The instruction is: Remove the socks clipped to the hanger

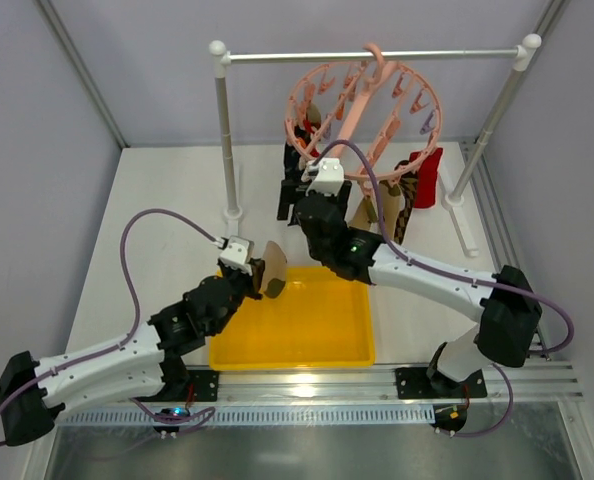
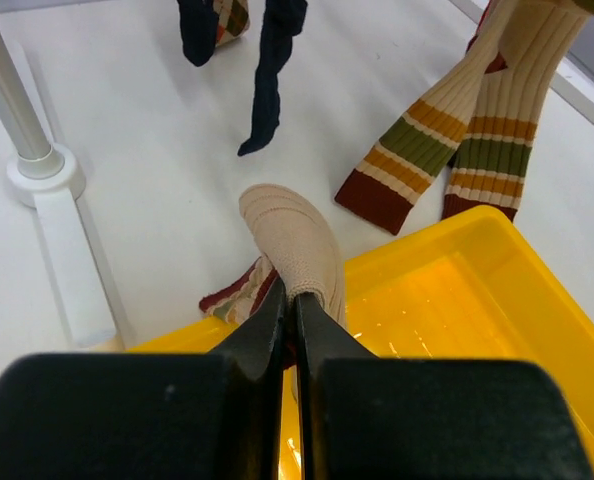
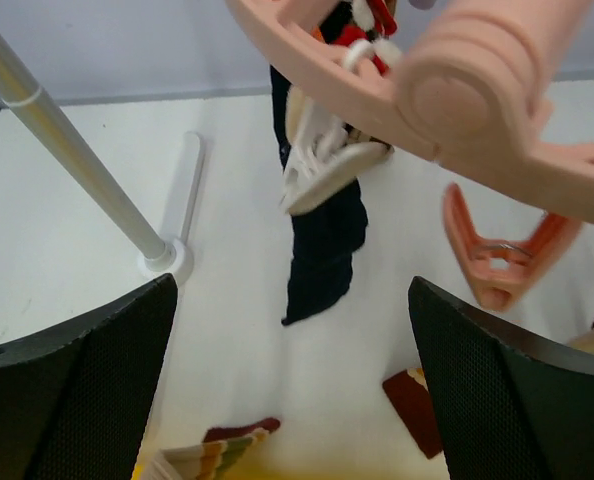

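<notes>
While the left end effector [image 2: 289, 300] is clenching on a beige sock [image 2: 295, 240], its fingers are pressing together on one end of the fabric and the rest is projecting forward past the fingertips. Directly below and to the right of this end effector, a yellow tray [image 2: 427, 238] is lying on the white surface [image 2: 147, 110], and the beige sock is hanging over its far left corner. Just left of the fingertips, a striped sock end [image 2: 235, 295] is lying against the tray's rim. Ahead and to the right, two striped socks [image 2: 417, 140] are hanging down, their lower ends reaching the surface just beyond the tray. Ahead and slightly left, a navy sock [image 2: 272, 70] is hanging with its toe close to the surface. The right end effector [image 3: 292, 281] is standing released, its fingers spreading wide with nothing between them, and it is sitting immediately beneath the ring of the pink hanger [image 3: 447, 90]. The navy sock is hanging straight ahead of it, with a pale, blurred clip at its top. A pink clip [image 3: 507, 265] is dangling ahead and to its right. Farther to its right, a red sock [image 1: 427, 175] is hanging from the ring. The hanger is hooking over the rail [image 1: 377, 56] above the right end effector.
</notes>
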`<state>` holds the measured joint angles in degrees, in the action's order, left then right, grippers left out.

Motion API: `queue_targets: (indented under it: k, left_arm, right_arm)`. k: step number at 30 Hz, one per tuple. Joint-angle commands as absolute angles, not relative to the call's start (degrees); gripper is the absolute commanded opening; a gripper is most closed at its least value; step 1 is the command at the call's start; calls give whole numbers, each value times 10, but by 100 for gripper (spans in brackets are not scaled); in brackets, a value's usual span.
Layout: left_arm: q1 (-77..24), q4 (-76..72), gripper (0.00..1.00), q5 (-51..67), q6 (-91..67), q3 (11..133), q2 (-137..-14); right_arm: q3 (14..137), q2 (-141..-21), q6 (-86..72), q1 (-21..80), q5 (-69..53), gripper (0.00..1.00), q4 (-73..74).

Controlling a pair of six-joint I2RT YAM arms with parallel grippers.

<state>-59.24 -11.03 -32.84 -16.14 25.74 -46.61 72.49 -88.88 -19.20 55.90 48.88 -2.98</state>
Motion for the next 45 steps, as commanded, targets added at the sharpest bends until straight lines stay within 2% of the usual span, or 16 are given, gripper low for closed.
queue_targets:
  k: [1, 7, 13, 18, 24, 25, 26, 27, 28, 33, 36, 40, 44, 45]
  left_arm:
    - [-595, -33, 0, -287, -171, 297, -423]
    - [-595, 58, 0, -117, -214, 333, -359]
    - [-595, 130, 0, 38, -223, 392, -421]
    - [-599, 155, 0, 75, -241, 386, -459]
    - [-608, 180, 0, -16, -263, 364, -473]
    - [-608, 182, 10, -29, -265, 363, -475]
    - [-608, 187, 31, -43, -267, 363, -479]
    - [-608, 190, 62, -70, -270, 363, -486]
    - [-609, 192, 99, -86, -276, 364, -490]
    - [-610, 210, 100, -162, -294, 374, -511]
    - [-611, 247, 100, -263, -315, 387, -519]
    - [-611, 256, 99, -375, -336, 393, -522]
    - [-611, 123, 99, -338, -293, 357, -507]
    - [-610, 39, 100, -321, -265, 346, -506]
  right_arm:
    - [685, -817, -185, 563, 473, 97, -52]
    - [595, -730, -196, 563, 487, 98, -55]
    - [543, -676, -221, 560, 533, 100, -7]
    - [489, -607, -259, 532, 555, 100, 46]
    - [409, -492, -282, 484, 548, 100, 64]
    - [403, -479, -279, 481, 546, 100, 64]
    - [398, -470, -279, 476, 544, 100, 70]
    - [396, -463, -275, 472, 543, 100, 75]
    - [394, -453, -274, 468, 543, 100, 81]
    - [383, -444, -265, 454, 533, 100, 93]
    - [373, -440, -265, 439, 529, 100, 93]
    - [336, -425, -258, 381, 444, 100, 58]
    - [284, -389, -264, 309, 376, 100, 36]
    - [277, -368, -260, 293, 364, 100, 33]
